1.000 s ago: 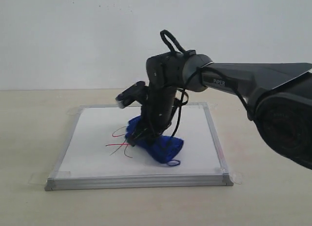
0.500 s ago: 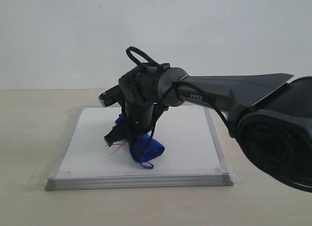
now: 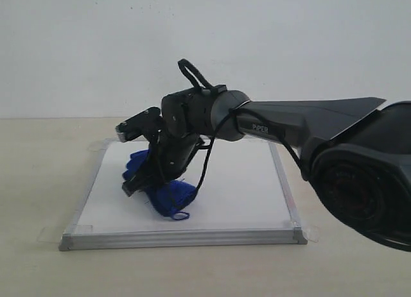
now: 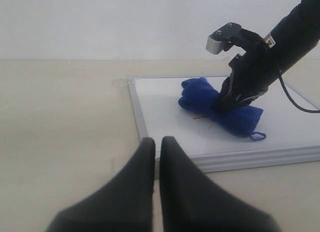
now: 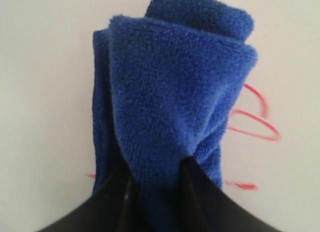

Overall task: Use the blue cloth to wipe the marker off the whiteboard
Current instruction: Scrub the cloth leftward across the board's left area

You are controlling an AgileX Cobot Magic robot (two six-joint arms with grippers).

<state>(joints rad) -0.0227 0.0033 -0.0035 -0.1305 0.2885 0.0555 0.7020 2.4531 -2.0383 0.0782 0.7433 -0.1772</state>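
- We see the right tool (image 3: 136,181) clenched on the blue cloth (image 3: 168,195). Its two fingers (image 5: 112,202) pinch a bunched fold of the fabric from either side.
- The blue cloth is pressed down on the whiteboard (image 3: 244,181). In the exterior view it sits in the left half of the board, nearer the front rail than the back one. A loose thread loop (image 3: 182,215) trails from its near end.
- In the right wrist view, the marker (image 5: 256,123) shows as red loops poking out just beside one edge of the cloth. A short red dash also shows at the opposite edge, close to the fingers. The cloth covers whatever lies between.
- From the left wrist view we make out only a thin red fleck at the cloth's edge. In the exterior view we cannot pick out any red.
- The whiteboard lies flat on the pale worktop (image 3: 38,169), with a silver-grey frame (image 3: 180,238) all round and clear tape tabs (image 3: 48,234) at its corners.
- The right arm (image 3: 302,117) reaches in from the right, past the board's middle, with its wrist tipped down.
- The left tool (image 4: 156,142) is clenched on nothing, its fingers all but touching. It is over bare worktop, apart from the board and near a corner of the frame.
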